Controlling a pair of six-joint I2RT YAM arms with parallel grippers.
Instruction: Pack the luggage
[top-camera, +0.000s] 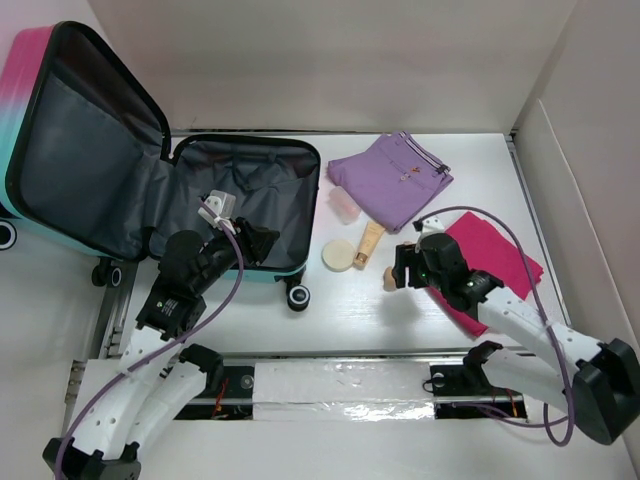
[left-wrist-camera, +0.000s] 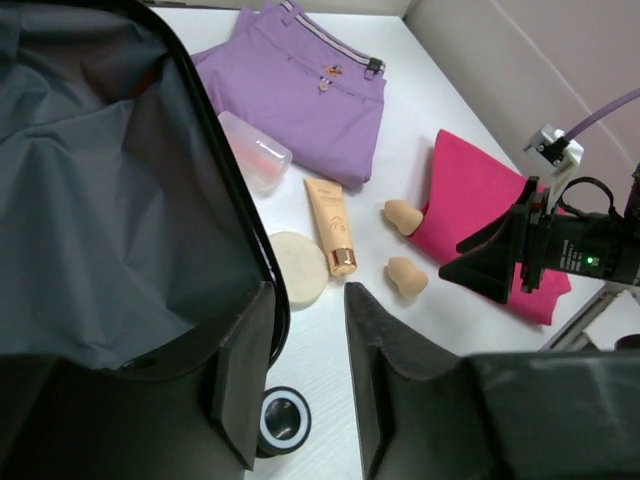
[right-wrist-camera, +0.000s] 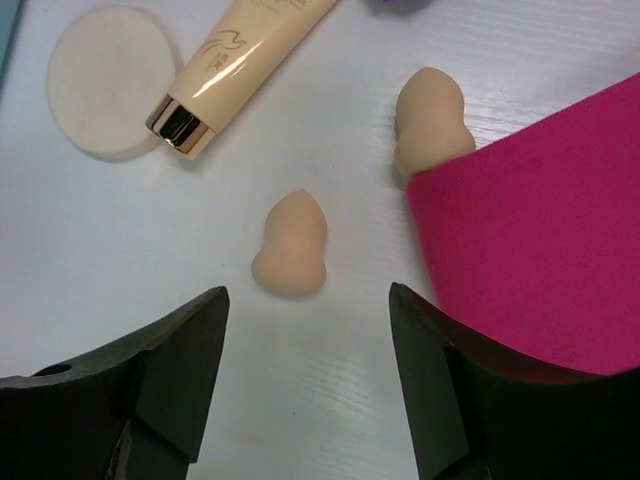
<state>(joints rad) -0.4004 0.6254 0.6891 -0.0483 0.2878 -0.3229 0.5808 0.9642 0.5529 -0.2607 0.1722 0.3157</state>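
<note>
White tabletop (top-camera: 350, 310) carries the open pink-to-teal hard-shell child's luggage (top-camera: 90, 150) at ten o'clock, lid raised. The left gripper (left-wrist-camera: 305, 320) hangs over its five o'clock rim, jaws parted and empty. The right gripper (right-wrist-camera: 305, 305) spreads wide above a peach teardrop makeup sponge (right-wrist-camera: 290, 245).

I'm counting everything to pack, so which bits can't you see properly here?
Top view: the right end effector covers the sponge beside the pink cloth.
Top view: the outer shell of the luggage runs off the left edge; any print is unseen.
Left wrist view: something red inside the clear box, too blurred to name.
Right wrist view: the tube has lettering too small to read.
</note>
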